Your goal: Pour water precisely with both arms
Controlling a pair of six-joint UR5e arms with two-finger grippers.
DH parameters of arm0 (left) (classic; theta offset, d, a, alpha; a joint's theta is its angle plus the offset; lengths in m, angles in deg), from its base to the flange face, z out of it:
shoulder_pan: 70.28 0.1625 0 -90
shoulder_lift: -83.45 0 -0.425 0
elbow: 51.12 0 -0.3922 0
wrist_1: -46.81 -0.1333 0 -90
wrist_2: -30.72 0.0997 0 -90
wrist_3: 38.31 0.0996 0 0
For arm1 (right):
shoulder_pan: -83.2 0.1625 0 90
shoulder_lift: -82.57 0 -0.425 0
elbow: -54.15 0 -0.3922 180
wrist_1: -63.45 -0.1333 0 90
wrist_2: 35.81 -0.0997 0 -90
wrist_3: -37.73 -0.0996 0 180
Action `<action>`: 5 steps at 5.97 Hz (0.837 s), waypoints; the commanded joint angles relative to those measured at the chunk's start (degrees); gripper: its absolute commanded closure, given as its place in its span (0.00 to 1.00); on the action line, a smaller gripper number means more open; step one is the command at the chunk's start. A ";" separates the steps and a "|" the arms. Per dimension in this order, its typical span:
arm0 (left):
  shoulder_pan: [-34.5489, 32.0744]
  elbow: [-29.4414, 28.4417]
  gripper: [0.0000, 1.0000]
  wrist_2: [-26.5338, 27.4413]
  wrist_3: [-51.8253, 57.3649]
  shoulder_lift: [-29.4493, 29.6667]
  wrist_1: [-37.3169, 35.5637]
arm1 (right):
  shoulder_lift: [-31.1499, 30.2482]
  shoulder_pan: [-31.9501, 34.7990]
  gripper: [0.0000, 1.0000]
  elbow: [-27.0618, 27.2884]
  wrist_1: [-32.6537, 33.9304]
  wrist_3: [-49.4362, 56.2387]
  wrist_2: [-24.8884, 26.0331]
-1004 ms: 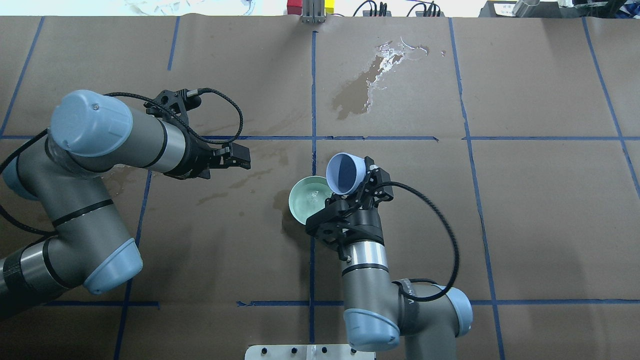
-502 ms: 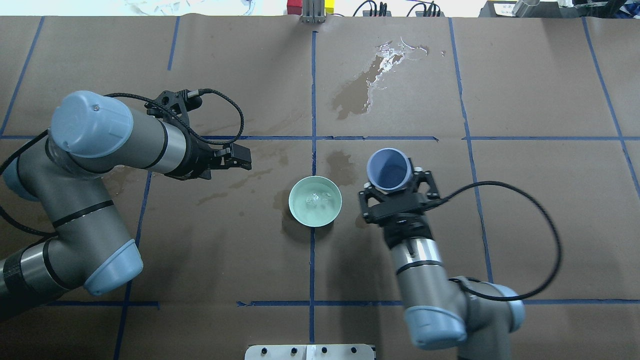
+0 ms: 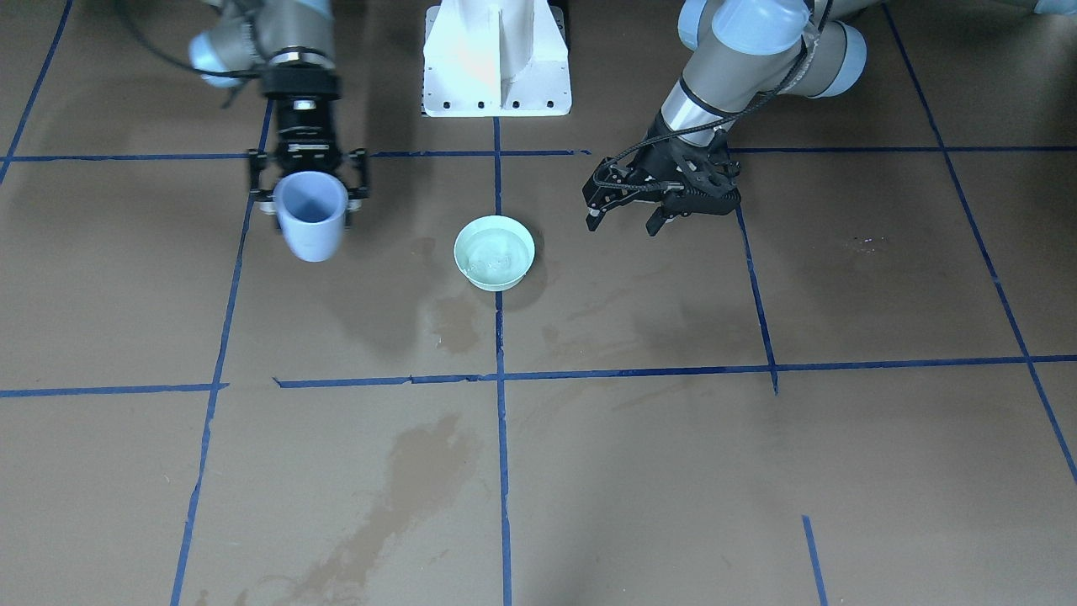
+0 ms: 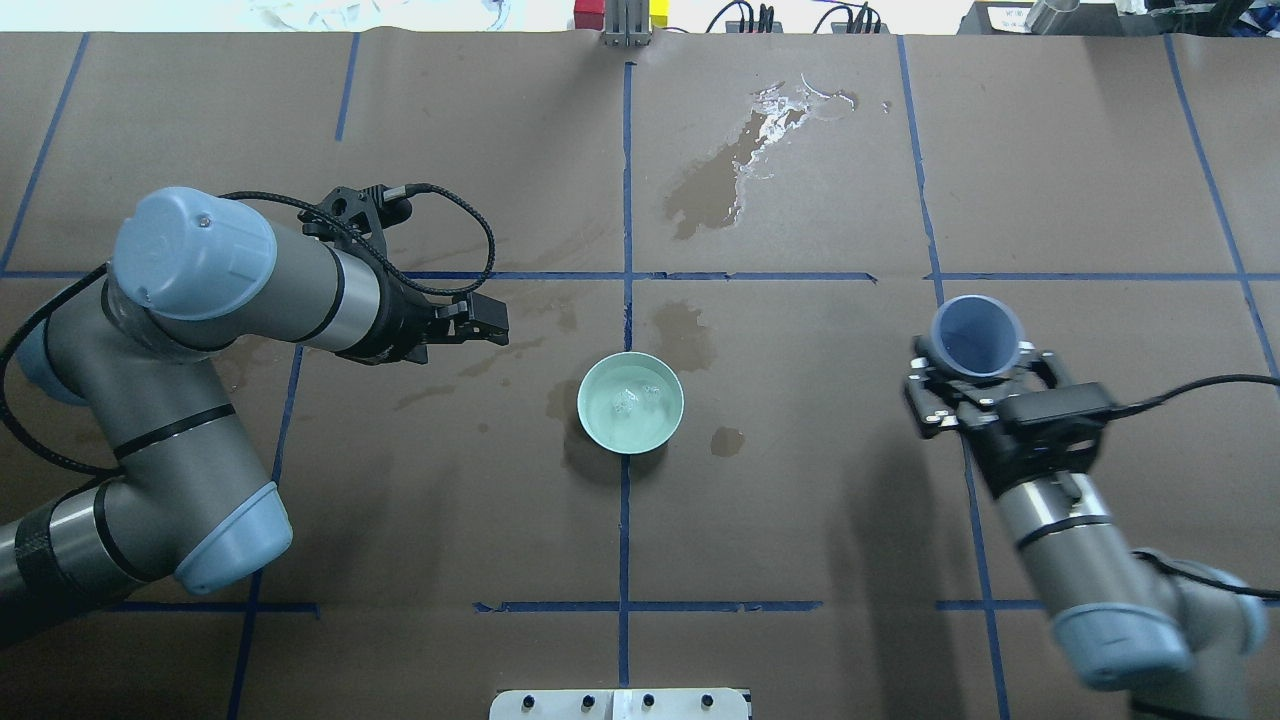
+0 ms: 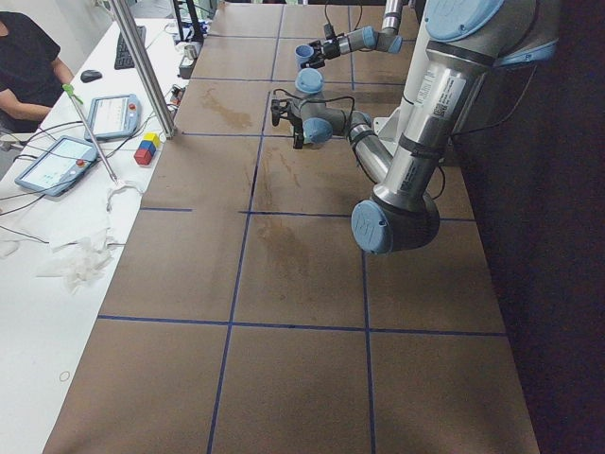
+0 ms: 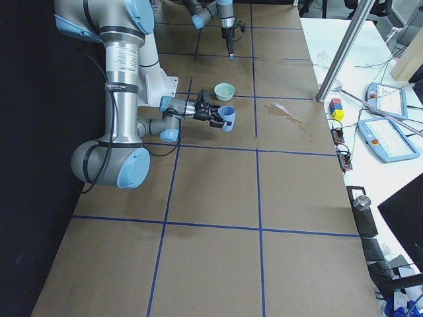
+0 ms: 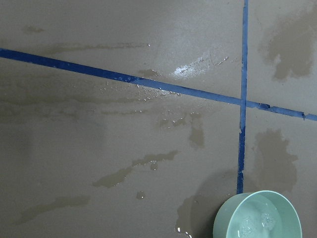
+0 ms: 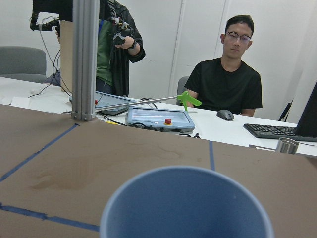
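Note:
A pale green bowl (image 4: 630, 402) (image 3: 494, 252) stands at the table's middle with a little water (image 4: 632, 398) glinting in it. My right gripper (image 4: 978, 378) (image 3: 310, 192) is shut on a blue cup (image 4: 975, 335) (image 3: 311, 215), held above the table far to the right of the bowl, mouth up and slightly tilted. The cup's rim (image 8: 185, 203) fills the bottom of the right wrist view; its inside is visible there. My left gripper (image 4: 492, 320) (image 3: 623, 220) hangs open and holds nothing, left of the bowl. The left wrist view shows the bowl (image 7: 257, 215) at the bottom right.
Dark wet patches lie around the bowl, and a larger spill (image 4: 740, 170) lies at the far side. Blue tape lines grid the brown paper. The white pedestal (image 3: 496, 59) is at the robot's edge. People (image 8: 228, 74) sit at a desk beyond the far edge.
My right arm has swung from over the bowl far to the right, turning the blue cup from tipped back to upright. The left arm has barely shifted.

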 commanded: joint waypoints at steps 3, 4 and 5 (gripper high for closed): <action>0.03 0.06 0.00 0.09 0.01 0.31 0.00 | -10.93 7.07 0.84 -10.27 -19.36 -7.15 -8.43; -0.05 0.23 0.00 0.09 0.01 0.22 0.00 | -10.84 6.98 0.84 -12.06 -20.31 -7.43 -8.17; -0.05 0.41 0.00 0.09 0.01 0.31 0.00 | -10.58 6.90 0.79 -13.56 -20.41 -7.43 -7.90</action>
